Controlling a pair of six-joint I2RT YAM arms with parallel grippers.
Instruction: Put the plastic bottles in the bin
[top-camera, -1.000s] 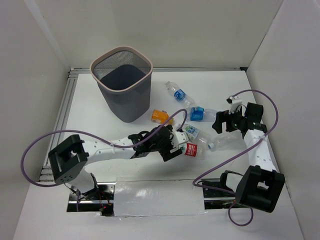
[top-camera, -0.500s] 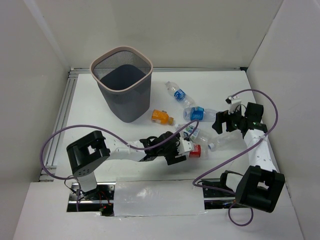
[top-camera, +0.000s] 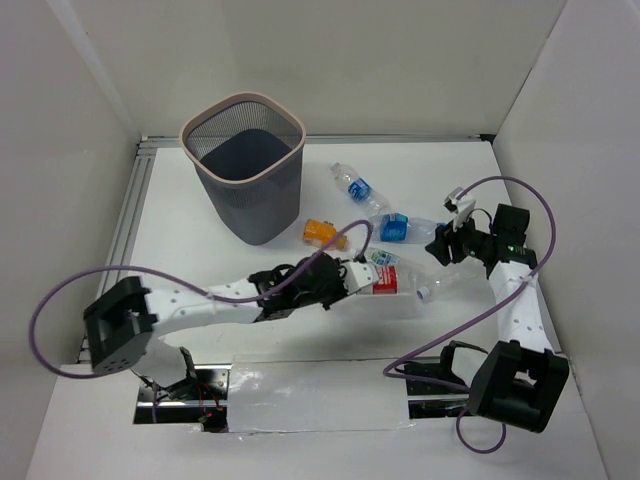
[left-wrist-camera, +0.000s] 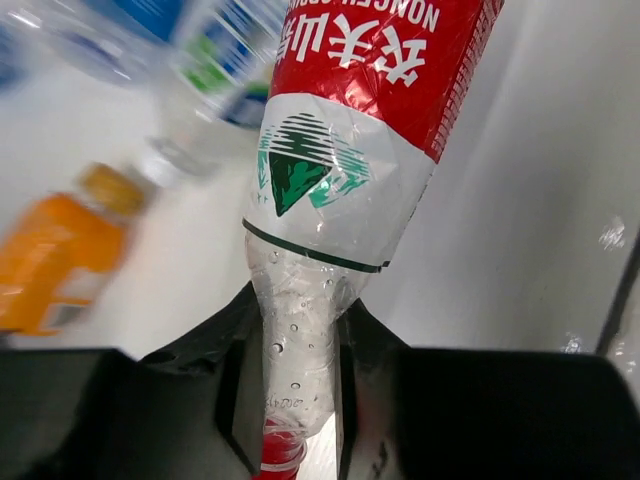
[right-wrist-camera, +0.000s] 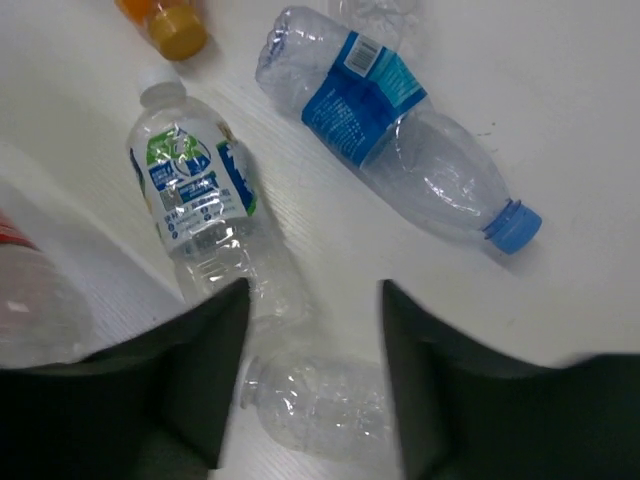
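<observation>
Inside the left pincer (left-wrist-camera: 291, 385): red-label bottle (left-wrist-camera: 350, 150).

The left fingers (left-wrist-camera: 232, 390), wide apart a second ago, now clamp the neck of the red-labelled bottle (left-wrist-camera: 350, 150), and the right fingers (right-wrist-camera: 205, 370) draw partway together with nothing between them.

A white table (top-camera: 180, 230) is sitting inside a plain white booth, with a back wall (top-camera: 350, 60), left wall (top-camera: 60, 180) and right wall (top-camera: 580, 120) rising around it. A silvery rail (top-camera: 125, 230) is running along its left edge (another is lining the back), and soft, even light is falling.
</observation>
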